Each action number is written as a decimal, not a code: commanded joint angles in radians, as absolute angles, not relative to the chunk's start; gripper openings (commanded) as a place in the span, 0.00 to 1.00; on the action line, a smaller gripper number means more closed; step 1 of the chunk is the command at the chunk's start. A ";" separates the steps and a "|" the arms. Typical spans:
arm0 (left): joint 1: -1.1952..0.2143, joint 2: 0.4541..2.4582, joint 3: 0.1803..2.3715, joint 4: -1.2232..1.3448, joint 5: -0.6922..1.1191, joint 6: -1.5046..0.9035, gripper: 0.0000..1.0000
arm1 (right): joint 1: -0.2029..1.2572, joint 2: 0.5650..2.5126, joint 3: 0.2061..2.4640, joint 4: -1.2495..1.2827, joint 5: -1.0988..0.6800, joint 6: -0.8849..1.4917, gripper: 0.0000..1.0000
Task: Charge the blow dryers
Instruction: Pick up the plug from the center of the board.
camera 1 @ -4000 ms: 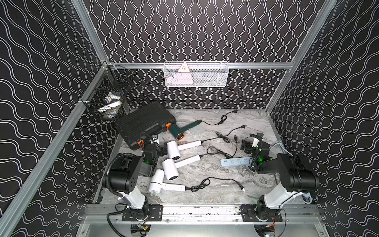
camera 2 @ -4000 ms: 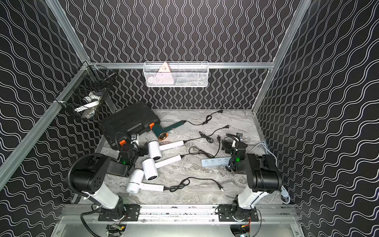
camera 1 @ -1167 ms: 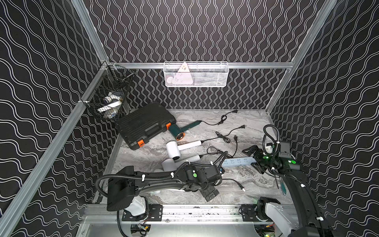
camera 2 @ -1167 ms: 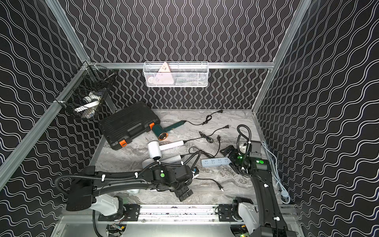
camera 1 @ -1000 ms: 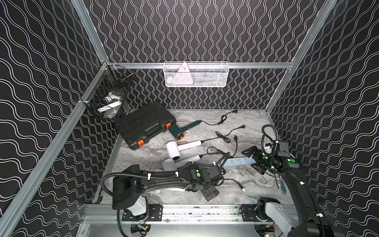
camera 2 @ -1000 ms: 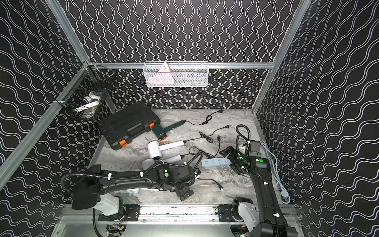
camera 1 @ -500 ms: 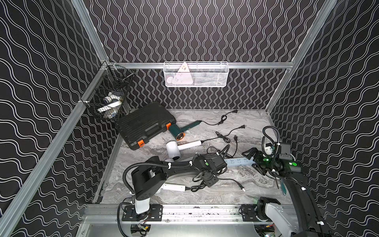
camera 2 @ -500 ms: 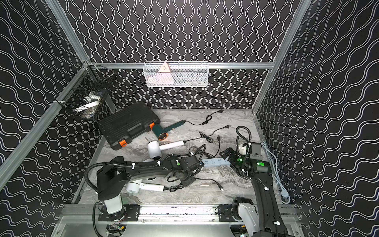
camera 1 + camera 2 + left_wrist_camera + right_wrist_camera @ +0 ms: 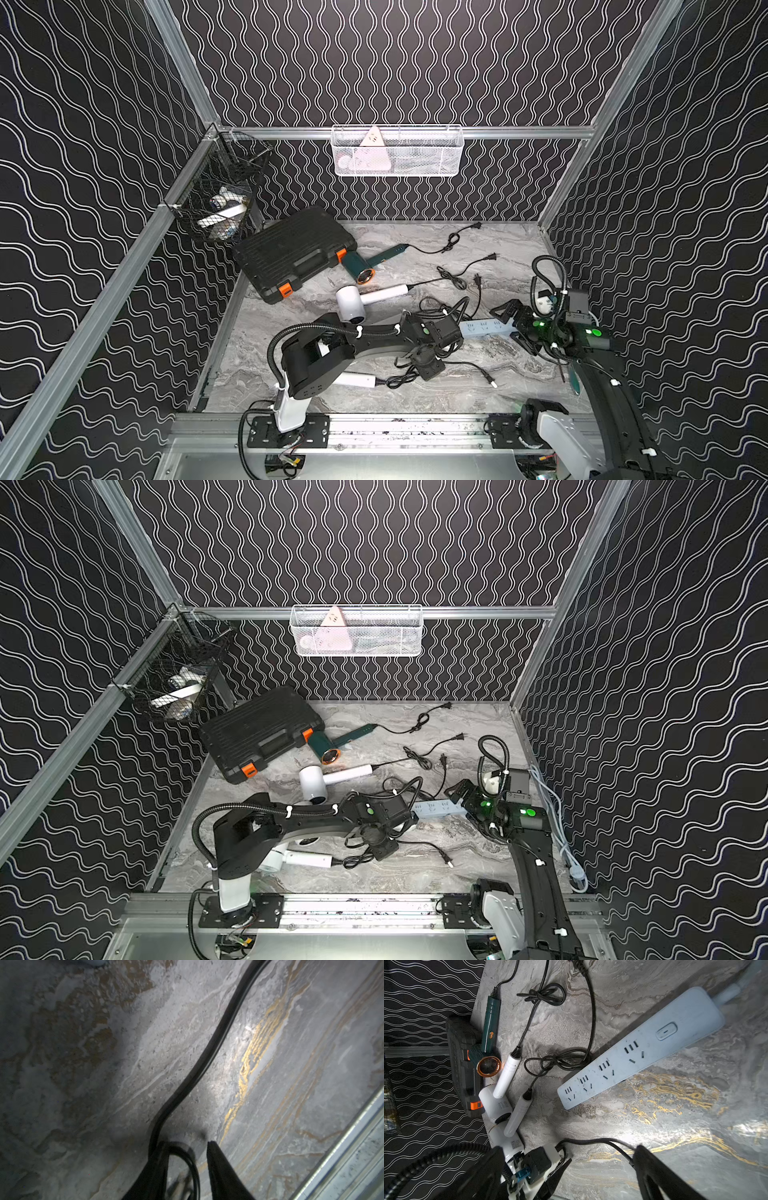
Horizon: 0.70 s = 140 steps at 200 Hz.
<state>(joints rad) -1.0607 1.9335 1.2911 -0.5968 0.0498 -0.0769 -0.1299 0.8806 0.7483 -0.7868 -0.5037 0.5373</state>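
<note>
- Black cord (image 9: 209, 1053) loops between the fingers of the left gripper (image 9: 185, 1145) and runs off ahead of it across the marble table (image 9: 83, 1064). The jaws stand narrowed with a gap between them, and I cannot tell whether they pinch the cord.
- The left arm (image 9: 374, 336) has its first link folded up over its base at the front rail. The forearm stretches low over the table toward the other arm, and the wrist is turned down so the gripper points at the tabletop.
- The right gripper (image 9: 514, 327) has its fingers spread wide above the table.
- The right arm (image 9: 611, 395) rises from its base and reaches forward along the side wall, its wrist bent inward toward the left gripper.
- The pale blue power strip (image 9: 486, 330) lies sockets up between the two grippers, just ahead of the right gripper's fingertips.
- Among the blow dryers, the handle of the first white dryer (image 9: 357, 379) lies just behind the left gripper, toward that arm's base. Its bundled cord sits beside the fingers.
- The second white dryer (image 9: 506, 1142) lies partly under the left forearm.
- The third white dryer (image 9: 351, 301) lies beyond that forearm.
- The green dryer (image 9: 360, 266) lies farther off, against the black case (image 9: 291, 253).
- A plug (image 9: 492, 382) lies loose on the table near the left gripper, on the right arm's side.
</note>
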 commanded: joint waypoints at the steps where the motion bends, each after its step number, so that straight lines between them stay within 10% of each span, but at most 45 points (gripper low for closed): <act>1: -1.060 1.937 1.299 -0.600 0.015 -0.072 0.38 | -0.129 0.874 0.751 -0.796 -0.504 0.538 1.00; 140: -1.060 2.000 1.351 -0.610 0.007 -0.063 0.39 | -0.129 0.861 0.744 -0.800 -0.511 0.535 1.00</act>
<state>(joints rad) -1.0607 1.9835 1.3548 -0.5911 0.0113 -0.0765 -0.1299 0.8642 0.7395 -0.7872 -0.5076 0.5373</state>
